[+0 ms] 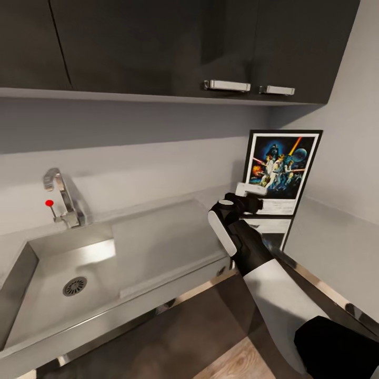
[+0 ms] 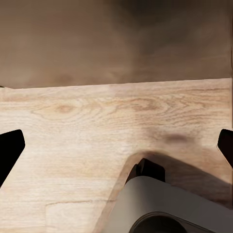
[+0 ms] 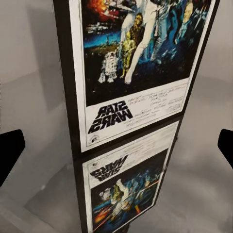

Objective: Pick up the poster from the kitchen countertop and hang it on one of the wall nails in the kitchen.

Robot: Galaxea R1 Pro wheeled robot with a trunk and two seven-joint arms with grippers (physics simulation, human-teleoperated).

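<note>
My right tool [image 1: 251,190] is reached out over the steel surface [image 1: 158,237], with the poster [image 1: 282,171] just ahead of it. In the head view the tool's pale tip overlaps the poster's lower left edge; I cannot tell if it touches. In the right wrist view the two dark fingertips [image 3: 10,154] sit far apart at the frame's edges, so the right tool is spread, nothing between them. The poster [image 3: 138,63] stands upright straight ahead of it, bottom edge on the surface, back toward the corner walls. "STAR WARS" lettering reads mirrored in that view. Its reflection [image 3: 128,179] shows on the shiny steel below it.

My left tool [image 2: 116,145] is spread too, fingertips [image 2: 9,151] wide at both edges, wood floor [image 2: 97,131] ahead of it, nothing pinched. A grey rounded part of the robot [image 2: 165,204] sits close by it.

Off to the right tool's left: sink [image 1: 68,273] with drain [image 1: 75,286], faucet [image 1: 66,197], small red knob [image 1: 49,203]. Dark upper cabinets [image 1: 184,47] overhead with two metal handles [image 1: 227,85]. Pale grey wall [image 1: 131,158] behind the surface.
</note>
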